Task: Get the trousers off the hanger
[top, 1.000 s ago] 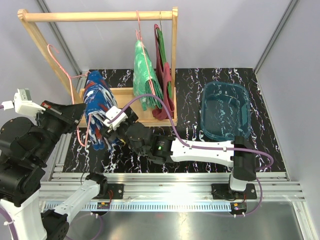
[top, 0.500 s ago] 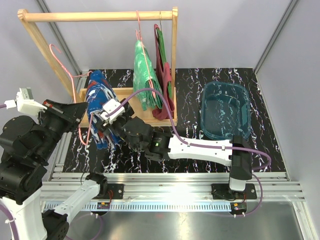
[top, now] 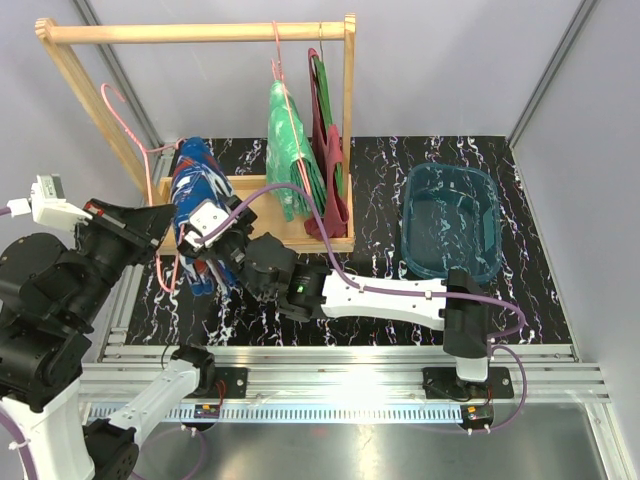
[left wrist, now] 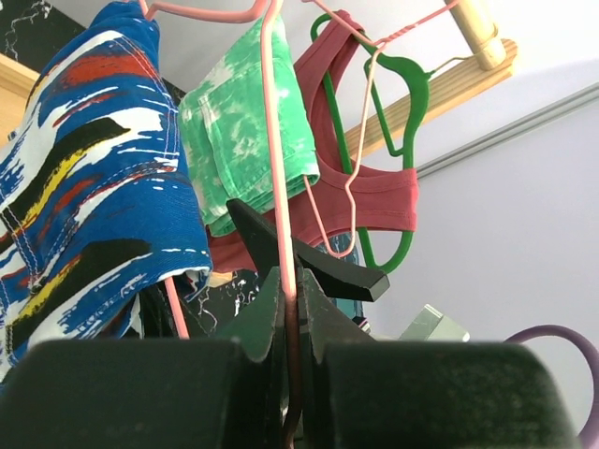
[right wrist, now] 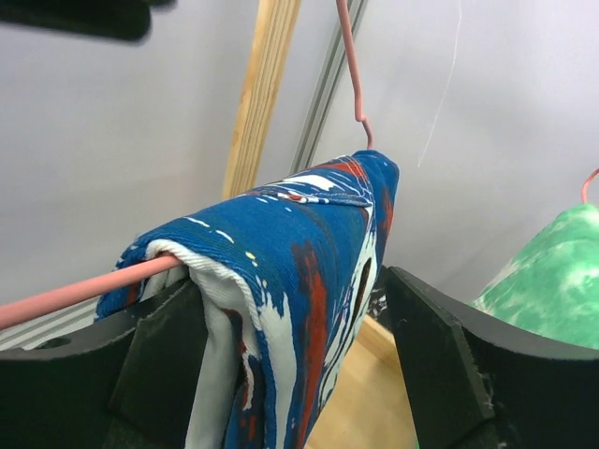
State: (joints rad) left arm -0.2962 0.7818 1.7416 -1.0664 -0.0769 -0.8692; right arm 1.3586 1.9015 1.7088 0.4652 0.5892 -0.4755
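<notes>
Blue trousers [top: 190,190]: draped over pink hanger [left wrist: 274,140], far left, not yet off.
Left hand [left wrist: 290,285]: clamped on the hanger wire.
Right hand [right wrist: 299,346]: wide open, straddling the cloth.
Green trousers [top: 285,140]: hanging on rack [top: 200,32], untouched.

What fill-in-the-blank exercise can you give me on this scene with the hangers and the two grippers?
1. The wire hanger clamped in the shut left gripper is coloured ___.
2. The right gripper stands ___ around the blue trousers.
3. The teal bin lies to the ___ of the wooden rack, where the green trousers hang.

Missing words: pink; open; right.
</notes>
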